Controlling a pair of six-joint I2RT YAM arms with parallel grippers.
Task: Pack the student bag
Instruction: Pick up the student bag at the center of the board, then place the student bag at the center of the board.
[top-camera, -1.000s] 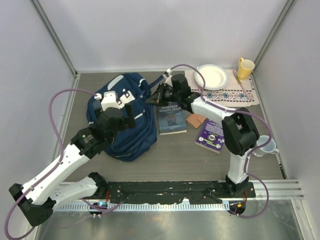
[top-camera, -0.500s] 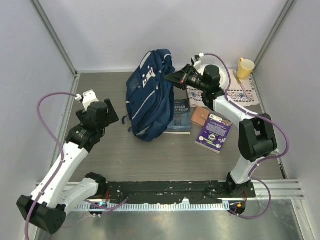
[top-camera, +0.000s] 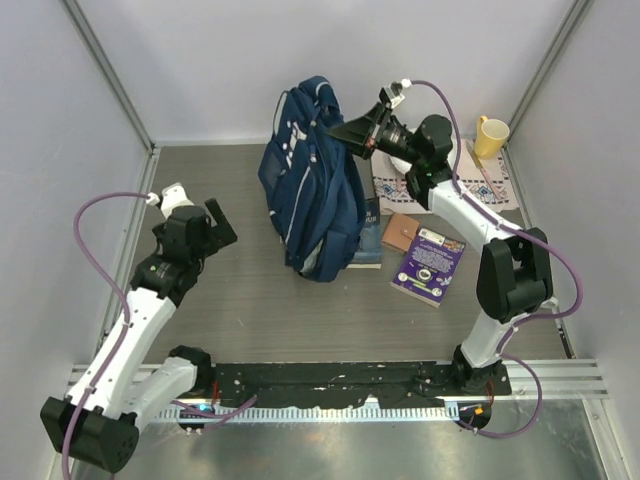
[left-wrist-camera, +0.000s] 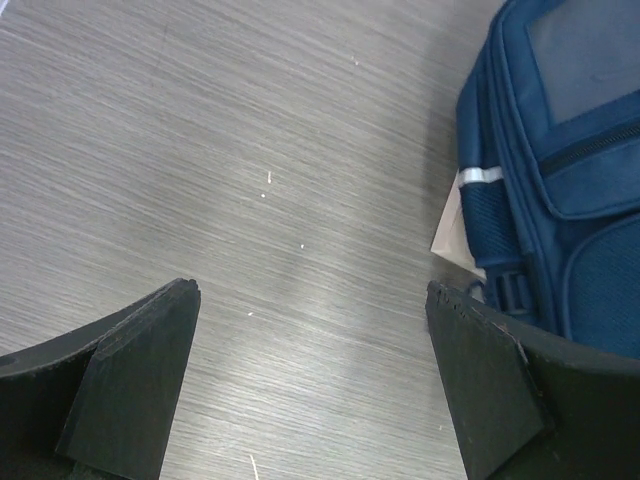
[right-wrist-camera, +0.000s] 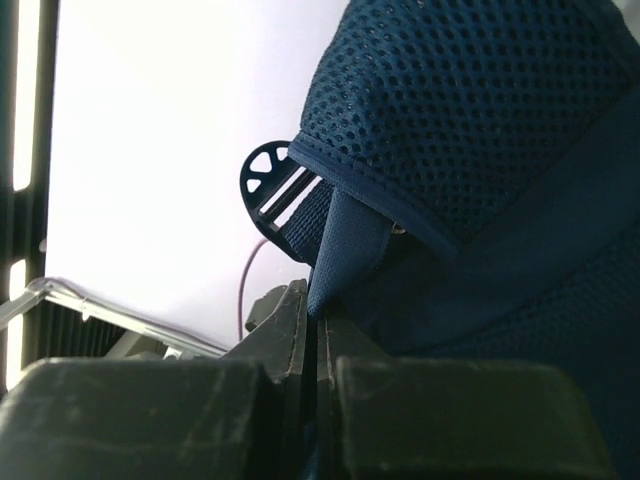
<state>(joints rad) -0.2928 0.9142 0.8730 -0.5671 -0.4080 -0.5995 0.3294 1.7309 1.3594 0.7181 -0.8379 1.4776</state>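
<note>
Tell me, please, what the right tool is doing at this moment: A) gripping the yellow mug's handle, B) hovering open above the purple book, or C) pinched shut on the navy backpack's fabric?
C: the right tool is closed on a fold of the student bag, which stands upright from that grip, while the left tool is open and off to the side.

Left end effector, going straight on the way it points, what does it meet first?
Likely the bare table, seen through the open left end effector; the student bag sits aside.
</note>
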